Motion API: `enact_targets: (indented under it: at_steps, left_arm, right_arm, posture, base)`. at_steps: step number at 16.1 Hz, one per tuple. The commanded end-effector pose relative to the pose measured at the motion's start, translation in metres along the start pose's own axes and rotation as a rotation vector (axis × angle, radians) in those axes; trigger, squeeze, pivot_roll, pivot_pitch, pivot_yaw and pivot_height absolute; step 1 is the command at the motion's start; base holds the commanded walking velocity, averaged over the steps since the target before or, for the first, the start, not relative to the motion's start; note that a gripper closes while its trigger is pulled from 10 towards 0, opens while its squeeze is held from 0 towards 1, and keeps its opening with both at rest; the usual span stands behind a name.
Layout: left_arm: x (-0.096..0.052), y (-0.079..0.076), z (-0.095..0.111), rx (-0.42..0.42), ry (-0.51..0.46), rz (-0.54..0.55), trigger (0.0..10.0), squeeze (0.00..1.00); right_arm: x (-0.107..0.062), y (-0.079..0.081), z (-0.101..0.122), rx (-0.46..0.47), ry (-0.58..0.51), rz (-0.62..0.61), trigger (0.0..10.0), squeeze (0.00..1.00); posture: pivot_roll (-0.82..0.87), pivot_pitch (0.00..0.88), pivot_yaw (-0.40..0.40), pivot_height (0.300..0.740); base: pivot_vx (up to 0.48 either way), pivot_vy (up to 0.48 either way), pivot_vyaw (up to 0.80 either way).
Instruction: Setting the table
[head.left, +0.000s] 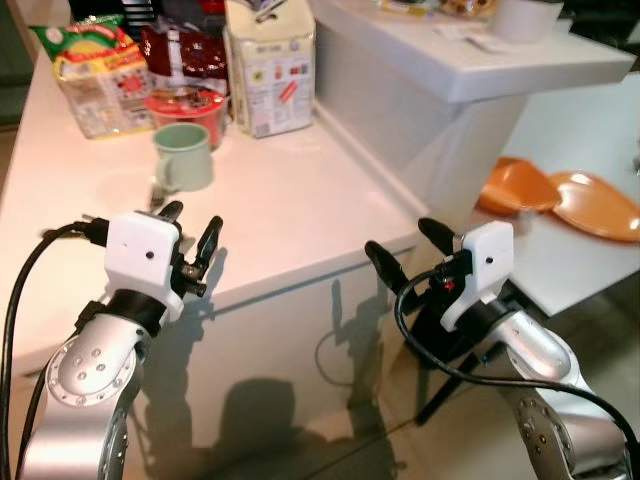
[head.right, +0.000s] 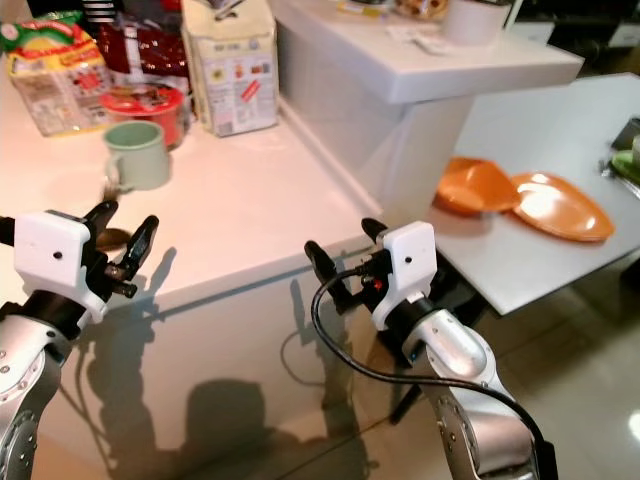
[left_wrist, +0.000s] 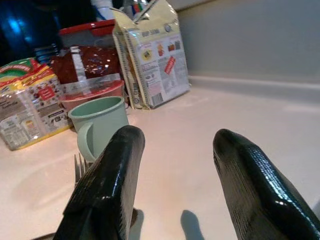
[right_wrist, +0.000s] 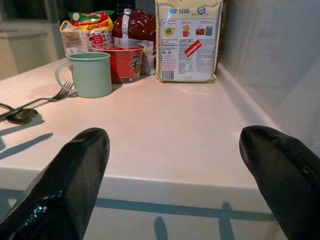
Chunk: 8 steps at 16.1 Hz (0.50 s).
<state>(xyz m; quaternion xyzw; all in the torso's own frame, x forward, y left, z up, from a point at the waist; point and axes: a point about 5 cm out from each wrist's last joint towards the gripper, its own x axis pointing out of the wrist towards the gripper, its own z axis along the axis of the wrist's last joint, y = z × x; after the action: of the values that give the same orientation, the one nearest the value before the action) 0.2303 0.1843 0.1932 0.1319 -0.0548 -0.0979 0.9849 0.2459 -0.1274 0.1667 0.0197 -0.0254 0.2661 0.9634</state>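
On counter (head.left: 290, 200): green mug (head.left: 183, 155), red noodle bowl (head.left: 186, 106).

- One pale green mug (head.left: 184, 155) is counted on the white surface (head.left: 290, 200).
- One red instant-noodle bowl (head.left: 186, 108) is seen just behind the mug.
- Three food packets are counted at the far edge: a yellow-green one (head.left: 92, 75) on the left, a dark red one (head.left: 187, 52) in the middle, a cream one (head.left: 269, 68) on the right.
- One fork (right_wrist: 47, 98) and one spoon (right_wrist: 18, 115) are seen left of the mug.
- One orange bowl and one orange plate are counted on the lower surface (head.right: 560, 130) to the right.
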Motion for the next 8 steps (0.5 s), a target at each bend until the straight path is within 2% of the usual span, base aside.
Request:
enact_targets:
  at_steps: [1,8]
  left_arm:
    - [0.0023,-0.0039,0.0043,-0.006,-0.015,-0.024,10.0,0.0]
    - [0.0035,-0.0017,0.0055,0.002,-0.016,-0.026,10.0,0.0]
  right_arm:
    - [-0.0008,-0.0034,0.0016,-0.002,-0.002,-0.015,10.0,0.0]
    - [-0.0008,-0.0045,-0.0006,0.001,-0.001,-0.02,10.0,0.0]
  posture:
    - [0.08,0.0,-0.025,0.74]
    - [0.08,0.0,-0.022,0.74]
  base:
    - [0.0,0.45,0.0]
    - [0.0,0.449,0.0]
